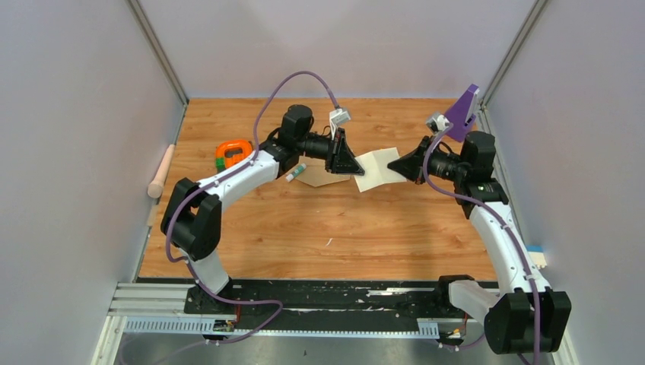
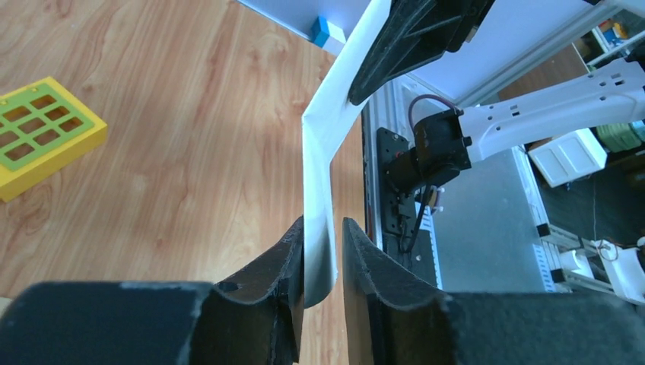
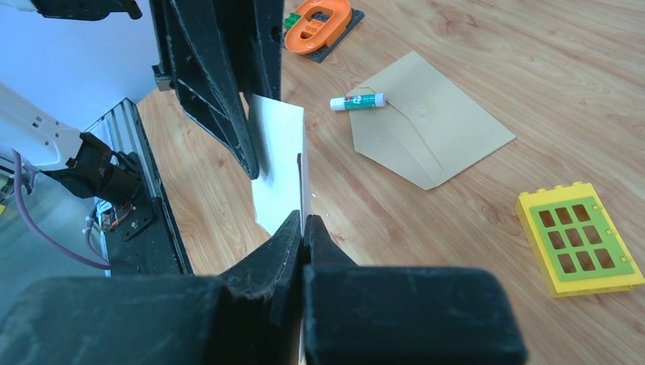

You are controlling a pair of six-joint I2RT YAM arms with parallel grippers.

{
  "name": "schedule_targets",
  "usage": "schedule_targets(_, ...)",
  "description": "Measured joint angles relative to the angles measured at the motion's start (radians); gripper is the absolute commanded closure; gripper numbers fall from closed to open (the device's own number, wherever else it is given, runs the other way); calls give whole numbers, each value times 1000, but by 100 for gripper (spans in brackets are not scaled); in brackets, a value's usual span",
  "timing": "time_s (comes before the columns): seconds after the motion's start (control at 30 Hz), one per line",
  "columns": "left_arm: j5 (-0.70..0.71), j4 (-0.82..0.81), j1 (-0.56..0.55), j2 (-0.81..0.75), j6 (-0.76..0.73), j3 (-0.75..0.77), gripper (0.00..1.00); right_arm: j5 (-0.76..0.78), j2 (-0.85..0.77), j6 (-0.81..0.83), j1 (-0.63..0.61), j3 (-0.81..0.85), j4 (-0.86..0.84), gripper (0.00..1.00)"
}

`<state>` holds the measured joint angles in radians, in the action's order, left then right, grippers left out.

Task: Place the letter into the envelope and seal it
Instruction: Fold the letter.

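Observation:
The white letter (image 1: 378,169) hangs in the air between my two grippers, above the wooden table. My right gripper (image 1: 393,166) is shut on its right edge, the fingers pinched flat on the sheet (image 3: 278,167) in the right wrist view (image 3: 303,228). My left gripper (image 1: 356,169) straddles the letter's left edge (image 2: 327,152). Its jaws (image 2: 323,236) stand narrow, one finger against the paper and a small gap at the other. The tan envelope (image 1: 323,177) lies flat on the table under the left gripper, its pointed flap (image 3: 430,137) showing.
A glue stick (image 1: 297,172) lies at the envelope's left edge. An orange object (image 1: 233,152) sits further left, a wooden rod (image 1: 161,171) by the left wall. A yellow-green block (image 3: 582,236) lies on the table to the right. Walls close in three sides.

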<state>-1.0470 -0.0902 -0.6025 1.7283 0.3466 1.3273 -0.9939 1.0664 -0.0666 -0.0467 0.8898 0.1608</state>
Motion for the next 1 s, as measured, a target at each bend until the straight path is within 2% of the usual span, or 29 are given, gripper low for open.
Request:
schedule_targets(0.1,1,-26,0,0,24,-1,93,8,0,-13,5,-8,-6,100)
schedule_targets(0.13,1,-34,0,-1,27,-1,97,10,1,-15,5,-8,-6,94)
schedule_targets(0.17,2,-38,0,-2,31,-2,100,13,2,-16,6,-8,-8,82)
schedule_targets(0.2,2,-41,0,-2,33,-3,100,13,4,-18,6,-9,-10,66)
schedule_targets(0.3,2,-34,0,-7,13,-3,100,14,12,2,6,-8,-2,39)
schedule_targets(0.37,3,-4,0,-17,-16,-3,100,15,19,19,6,-8,11,27)
schedule_targets(0.47,7,77,0,-31,-97,6,100,14,27,59,8,-7,38,18)
schedule_targets(0.7,84,449,-21,-29,-448,164,100,-29,29,157,9,11,124,12)
schedule_targets(1.0,239,830,-148,62,-816,318,100,-164,90,248,9,27,245,17)
